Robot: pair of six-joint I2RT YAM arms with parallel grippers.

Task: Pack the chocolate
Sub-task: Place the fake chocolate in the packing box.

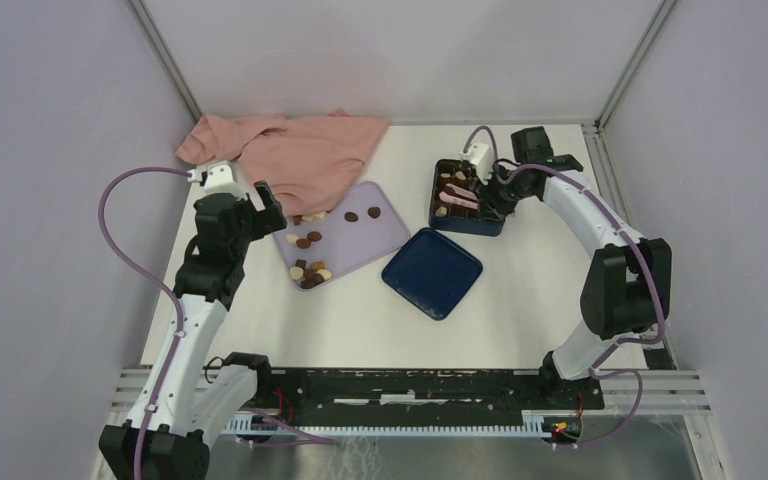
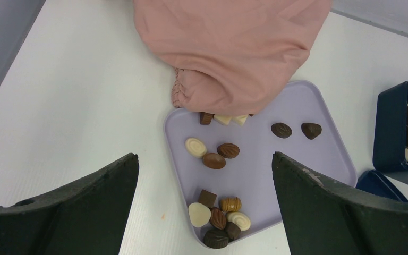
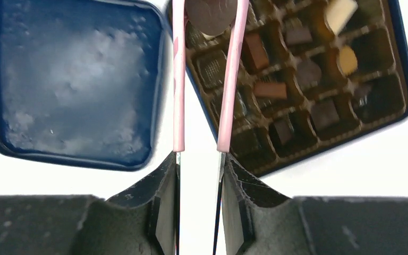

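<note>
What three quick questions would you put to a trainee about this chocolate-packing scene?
1. True or false: the left hand stands open above the lilac tray.
2. What does the right hand grip? A) pink tongs that pinch a chocolate over the blue box; B) a spoon; C) nothing.
3. Fill the gap: the ____ lies over one edge of the tray.

Key: 1 true; 2 A; 3 pink cloth.
</note>
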